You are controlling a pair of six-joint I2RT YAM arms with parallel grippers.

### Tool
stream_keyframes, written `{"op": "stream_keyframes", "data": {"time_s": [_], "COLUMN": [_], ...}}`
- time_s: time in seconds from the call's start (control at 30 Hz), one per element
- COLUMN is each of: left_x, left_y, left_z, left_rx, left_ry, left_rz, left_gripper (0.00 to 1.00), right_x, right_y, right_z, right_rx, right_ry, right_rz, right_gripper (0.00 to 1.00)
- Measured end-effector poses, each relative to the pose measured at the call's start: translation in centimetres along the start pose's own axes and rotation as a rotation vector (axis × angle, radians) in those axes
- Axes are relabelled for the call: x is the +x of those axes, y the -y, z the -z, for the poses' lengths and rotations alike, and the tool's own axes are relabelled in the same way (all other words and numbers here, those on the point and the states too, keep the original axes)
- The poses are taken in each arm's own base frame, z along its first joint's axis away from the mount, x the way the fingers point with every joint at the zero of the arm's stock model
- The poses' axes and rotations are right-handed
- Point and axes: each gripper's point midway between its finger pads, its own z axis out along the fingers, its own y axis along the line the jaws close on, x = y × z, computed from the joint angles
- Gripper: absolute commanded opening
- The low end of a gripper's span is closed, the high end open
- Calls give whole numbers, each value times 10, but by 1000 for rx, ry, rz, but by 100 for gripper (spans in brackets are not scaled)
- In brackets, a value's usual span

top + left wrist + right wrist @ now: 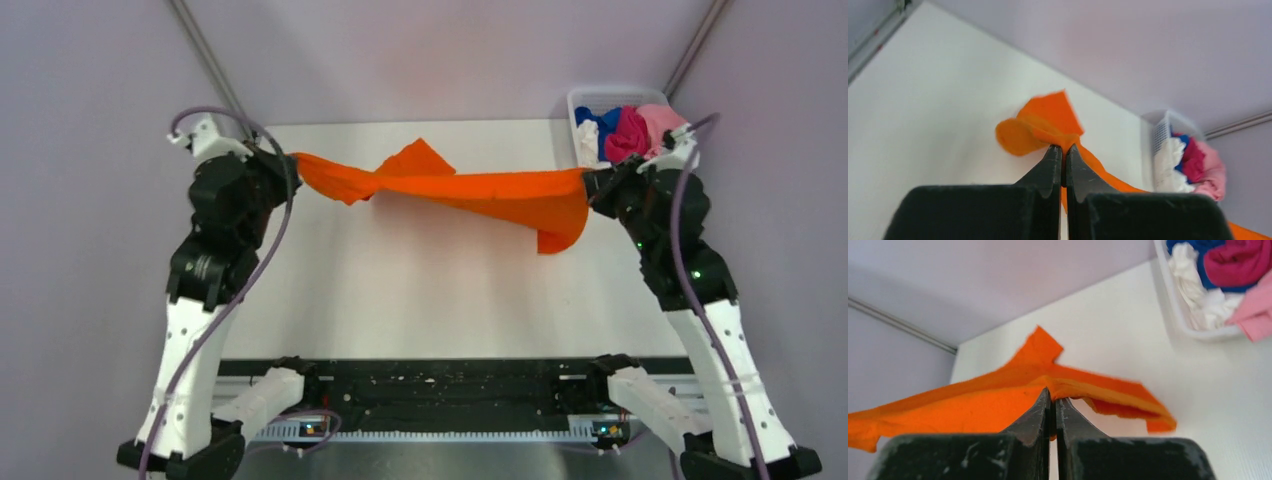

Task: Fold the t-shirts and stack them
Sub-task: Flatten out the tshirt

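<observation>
The bright orange t-shirt hangs stretched in the air between my two grippers, above the far half of the white table. My left gripper is shut on its left end; in the left wrist view the left gripper pinches the orange t-shirt. My right gripper is shut on its right end; in the right wrist view the right gripper pinches the orange t-shirt. A sleeve sticks up near the middle and a corner droops at the right. Other t-shirts, pink, magenta, blue and white, lie bunched in the bin.
A white plastic bin stands at the table's far right corner, just behind my right gripper; it also shows in the left wrist view and the right wrist view. Grey walls close in on both sides and behind.
</observation>
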Motion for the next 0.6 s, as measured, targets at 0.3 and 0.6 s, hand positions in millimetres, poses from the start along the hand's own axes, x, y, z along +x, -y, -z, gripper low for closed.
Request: {"op": "stream_keyframes", "data": {"time_s": [0.3,0.6], "left_x": [-155,-196], "left_y": [63,79], "left_z": [175,289], "left_rx": [359,591], "left_ry": [439,645], "left_rz": [-8,-73], "left_gripper": [0,0], "right_x": [-101,-124], "right_y": [-88,-108], "right_z": [133,225], "right_rx": [-397,-602], "right_ry": [213,332], "right_rz": [10,29], "right_gripper": [0,0]}}
